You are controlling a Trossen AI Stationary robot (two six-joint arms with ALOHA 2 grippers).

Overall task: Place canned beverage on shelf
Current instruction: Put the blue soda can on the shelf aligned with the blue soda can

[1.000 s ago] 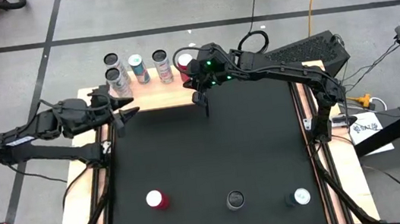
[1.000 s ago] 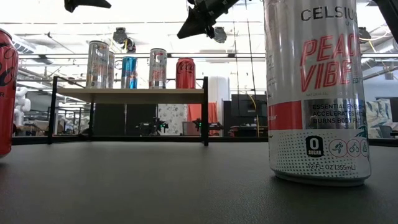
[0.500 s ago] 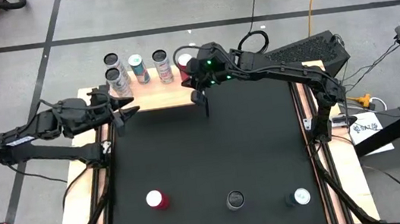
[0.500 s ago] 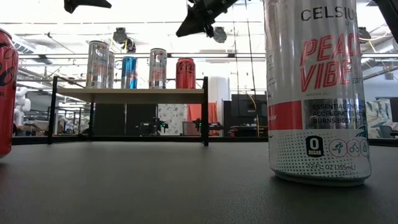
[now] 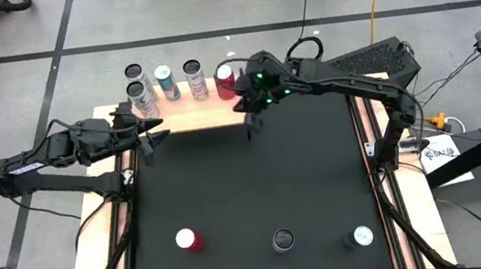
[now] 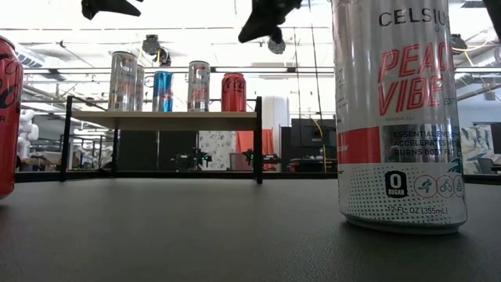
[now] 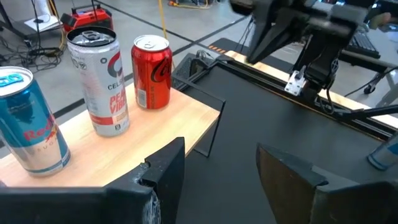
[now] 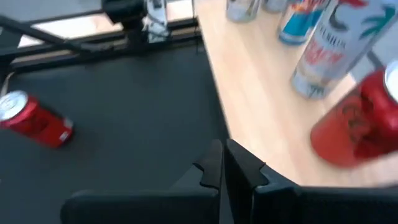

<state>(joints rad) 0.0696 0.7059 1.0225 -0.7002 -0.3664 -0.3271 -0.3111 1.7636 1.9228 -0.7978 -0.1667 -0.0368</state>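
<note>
Both arms are dark, nearly black, built of rounded tubular links joined by bulkier housings. The right arm (image 5: 345, 85) carries small green lights glowing on the wrist housing just behind its claw (image 5: 250, 130), and a black cable arcs in a loop above its upper link. The left arm (image 5: 42, 163) is the same matte black, with a thicker forearm tapering to its claw (image 5: 156, 136). Seen from the wrist cameras, the fingers (image 8: 214, 165) are flat, angular black plates with stepped, notched edges; the left ones (image 7: 168, 168) look broad and wedge-shaped.
</note>
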